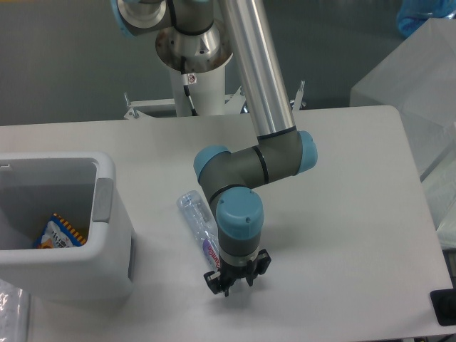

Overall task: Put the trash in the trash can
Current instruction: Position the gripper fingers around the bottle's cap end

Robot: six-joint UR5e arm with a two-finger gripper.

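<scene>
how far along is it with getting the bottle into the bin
Early on. Done: only the snack wrapper lies inside the trash can. In hand: nothing. The gripper sits low by the label end of the bottle, which lies on the table; whether its jaws touch it is unclear. Left: grasp, lift, carry to the can, drop.

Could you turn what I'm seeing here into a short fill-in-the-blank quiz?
1. The crushed clear bottle lies on the ____, not in the bin.
2. The white trash can stands to the camera's ____ of the bottle.
3. Inside the trash can lies an orange-and-blue snack ____.
4. The gripper points ____ toward the table, beside the bottle's labelled end.

Missing words: table; left; wrapper; down
</scene>
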